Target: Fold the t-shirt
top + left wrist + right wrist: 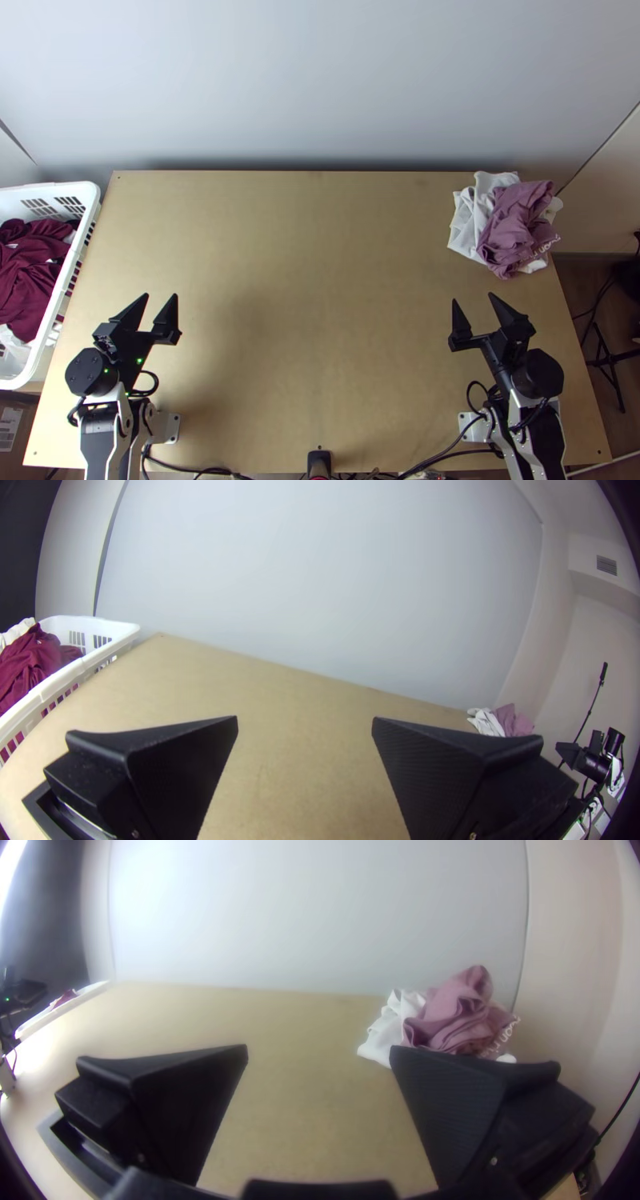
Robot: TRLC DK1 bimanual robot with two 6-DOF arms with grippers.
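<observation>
In the top view, the mauve printed garment, likely the t-shirt, lies bunched on white cloth at the table's far right corner. It sits beyond the right gripper, slightly outward, its long axis unclear; the left gripper is much farther away. In the left wrist view, the left jaws stand parted, holding nothing. In the right wrist view, the right jaws are likewise spread and unloaded, the bundle ahead.

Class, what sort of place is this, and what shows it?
Probably a robotics lab: a left arm and a right arm stand at a wooden table, with a white basket of clothes and bunched cloths nearby.
</observation>
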